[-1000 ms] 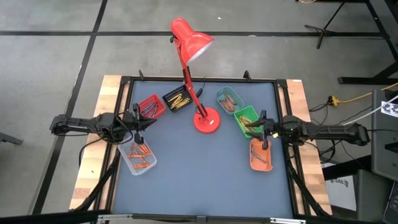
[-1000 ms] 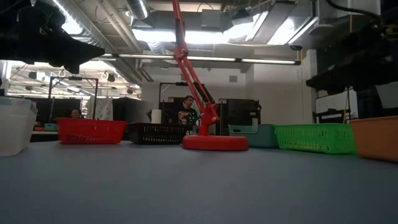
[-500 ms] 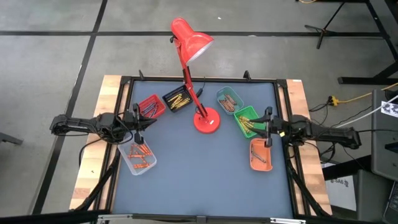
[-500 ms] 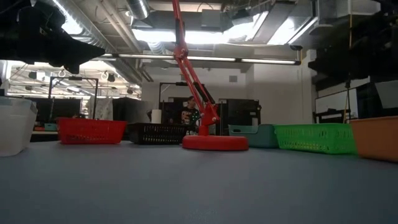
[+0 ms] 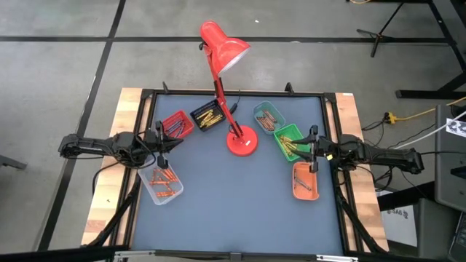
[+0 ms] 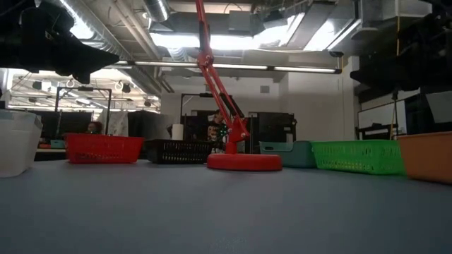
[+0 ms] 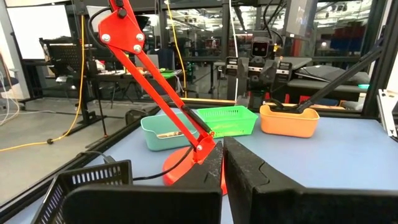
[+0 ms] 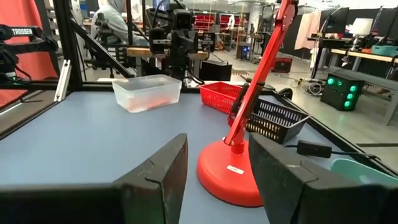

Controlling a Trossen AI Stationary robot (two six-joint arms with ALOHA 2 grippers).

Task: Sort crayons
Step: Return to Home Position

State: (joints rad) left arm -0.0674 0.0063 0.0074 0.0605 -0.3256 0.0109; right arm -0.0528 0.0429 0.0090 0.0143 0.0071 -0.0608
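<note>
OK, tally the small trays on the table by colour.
red tray: 1
black tray: 1
blue-grey tray: 1
green tray: 1
orange tray: 1
clear tray: 1
Total: 6 trays

I am two slim, dark, jointed limbs, my left arm (image 5: 102, 145) and my right arm (image 5: 378, 154), with thin black cables (image 5: 162, 148) looping at the wrists. My fingers (image 7: 292, 193) are matte black and blocky, with stepped inner edges
</note>
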